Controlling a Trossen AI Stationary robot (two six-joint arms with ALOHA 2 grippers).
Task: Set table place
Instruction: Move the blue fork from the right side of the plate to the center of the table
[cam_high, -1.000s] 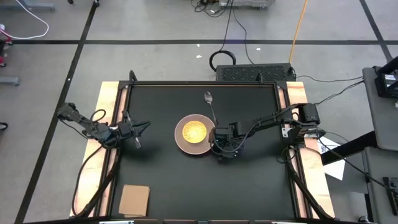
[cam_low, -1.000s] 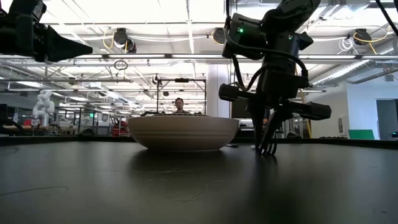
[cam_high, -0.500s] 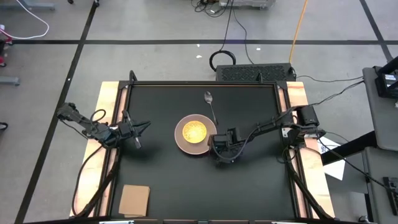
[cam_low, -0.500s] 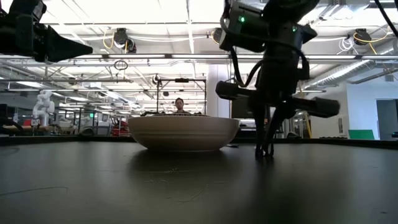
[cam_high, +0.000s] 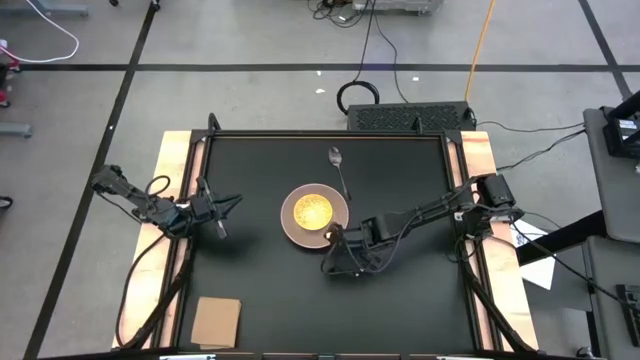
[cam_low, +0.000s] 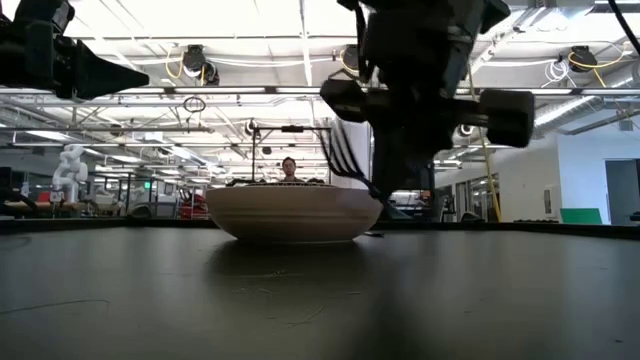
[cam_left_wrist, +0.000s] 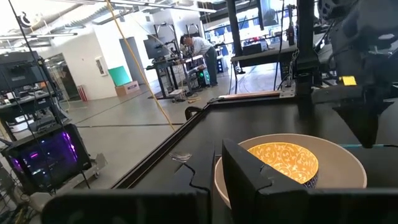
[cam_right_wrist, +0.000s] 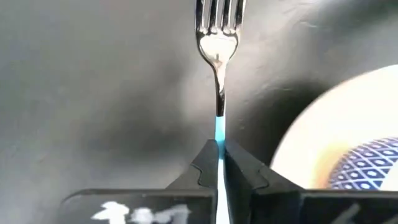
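The pinkish-tan plate (cam_high: 296, 230) lies mid-table with the yellow dish (cam_high: 313, 210) on it. The silver spoon (cam_high: 339, 172) lies on the table just beyond the plate. My right gripper (cam_high: 338, 250) is at the plate's near right side, shut on a fork (cam_right_wrist: 217, 56) with silver tines and a thin light-blue handle. In the low view the fork (cam_low: 345, 160) shows dark, above the table beside the plate (cam_low: 295, 215). My left gripper (cam_high: 225, 213) waits nearly shut and empty above the table's left part, left of the plate. My right gripper pinches the fork's light-blue handle (cam_right_wrist: 219, 132) between its two fingers. The fork runs straight out ahead along the fingers, tines farthest from them. It is lifted clear of the table, and its tines (cam_low: 340, 155) slant up toward the table's left.
A tan cardboard-like square (cam_high: 216, 320) lies at the near left corner. Pale wooden strips (cam_high: 176, 200) run along the table's left and right edges. A person stands in the room far behind the table (cam_low: 289, 168).
My right gripper has gone toward the table's near left, to the plate's near right side. It has risen and tipped from pointing down to slanting. The fork, whose tines stood on the table, is now lifted clear with its tines pointing up and left.
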